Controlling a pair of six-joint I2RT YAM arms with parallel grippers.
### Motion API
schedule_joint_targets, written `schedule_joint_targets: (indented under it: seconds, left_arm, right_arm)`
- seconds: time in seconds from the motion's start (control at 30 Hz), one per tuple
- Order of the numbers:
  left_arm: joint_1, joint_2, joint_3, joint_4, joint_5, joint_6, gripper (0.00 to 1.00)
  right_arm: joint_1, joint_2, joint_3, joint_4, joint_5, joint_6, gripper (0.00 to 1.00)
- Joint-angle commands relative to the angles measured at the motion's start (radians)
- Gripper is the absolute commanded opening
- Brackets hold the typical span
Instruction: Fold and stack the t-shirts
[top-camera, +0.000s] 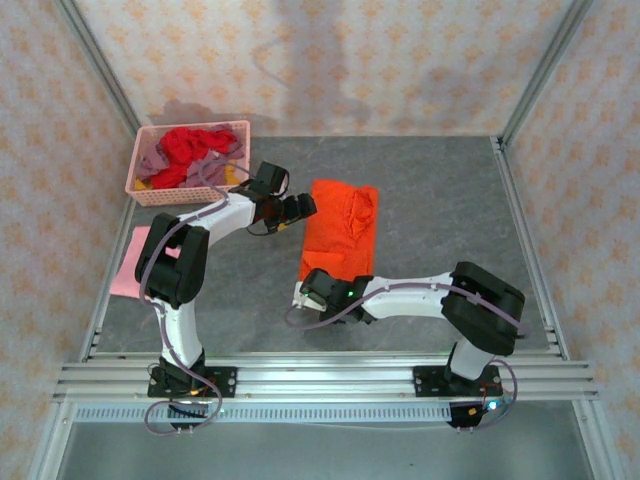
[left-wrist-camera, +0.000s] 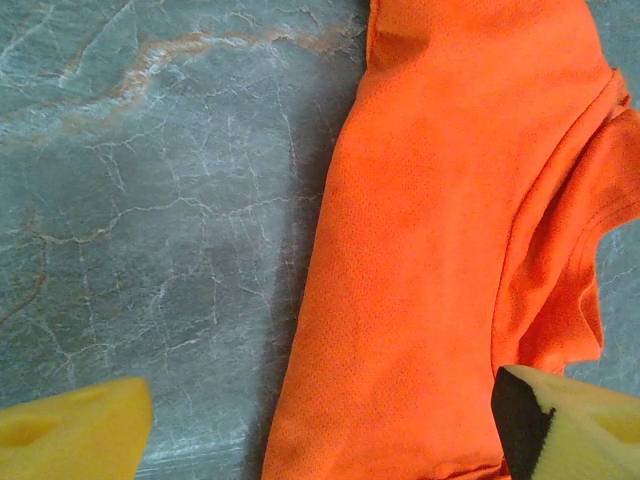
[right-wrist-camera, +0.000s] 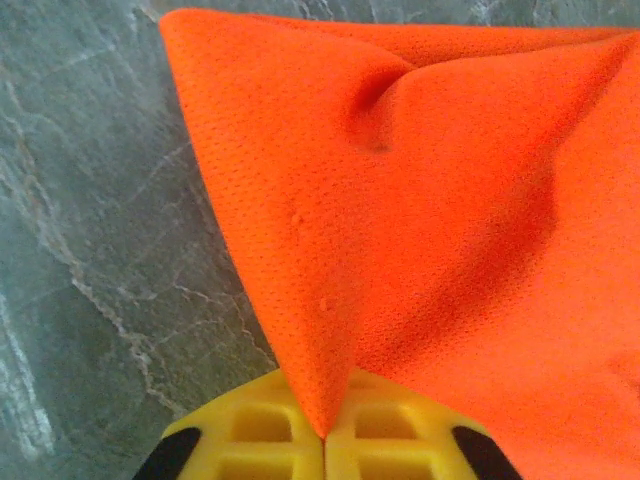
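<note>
The right gripper (right-wrist-camera: 325, 435) has its yellow fingers pinched tight on the near edge of the orange t-shirt (top-camera: 340, 228). The shirt lies lengthwise mid-table, narrowed to a long strip. The left gripper (top-camera: 303, 206) hangs wide open and empty, just beside the shirt's far left edge.

I'd lift that edge low and carry it straight toward the far end. A one-point pull could skew the hem, and the bunched sleeve on the right needs watching.

The table (top-camera: 450, 210) is grey and marbled and looks slick, so the cloth may slide. A pink t-shirt (top-camera: 125, 265) lies at the left edge, and a basket (top-camera: 185, 196) at the far left holds a red t-shirt (top-camera: 190, 145). Floral-papered walls (top-camera: 330, 60) close the room in.
</note>
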Motion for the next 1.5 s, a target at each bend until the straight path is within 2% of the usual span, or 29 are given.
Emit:
schedule_joint_targets:
  seconds: [0.0, 0.4, 0.6, 0.93, 0.97, 1.0, 1.03, 1.17, 1.23, 1.37, 1.47]
  left_arm:
    - [-0.007, 0.000, -0.013, 0.020, 0.000, -0.009, 0.89]
    - [-0.008, 0.005, -0.048, 0.083, 0.017, -0.102, 0.88]
    - [-0.010, 0.015, -0.047, 0.089, 0.019, -0.110, 0.87]
    - [-0.010, 0.039, -0.044, 0.070, 0.013, -0.111, 0.85]
    - [-0.010, 0.044, -0.045, 0.070, 0.011, -0.120, 0.80]
    - [-0.010, 0.049, -0.046, 0.074, 0.010, -0.132, 0.68]
    - [-0.010, 0.054, -0.048, 0.080, 0.015, -0.138, 0.61]
    - [-0.013, 0.076, -0.042, 0.110, 0.046, -0.154, 0.47]
    - [-0.020, 0.084, -0.027, 0.095, 0.046, -0.143, 0.41]
    - [-0.030, 0.103, -0.009, 0.081, 0.053, -0.130, 0.39]
    - [-0.034, 0.121, -0.004, 0.082, 0.057, -0.132, 0.31]
  right_arm:
    - [0.000, -0.048, 0.004, -0.068, -0.032, -0.001, 0.00]
    - [0.003, -0.302, -0.055, -0.203, -0.252, 0.106, 0.00]
    - [0.000, -0.331, -0.067, -0.205, -0.228, 0.101, 0.00]
    - [-0.009, -0.237, -0.034, -0.184, -0.202, 0.047, 0.00]
    - [-0.010, -0.237, -0.032, -0.188, -0.206, 0.045, 0.00]
    - [-0.012, -0.238, -0.031, -0.190, -0.207, 0.045, 0.00]
    - [-0.013, -0.241, -0.031, -0.193, -0.209, 0.046, 0.00]
    - [-0.018, -0.243, -0.033, -0.200, -0.211, 0.053, 0.00]
    - [-0.019, -0.242, -0.035, -0.198, -0.212, 0.062, 0.00]
    - [-0.018, -0.241, -0.039, -0.193, -0.209, 0.069, 0.00]
    - [-0.020, -0.241, -0.038, -0.191, -0.208, 0.069, 0.00]
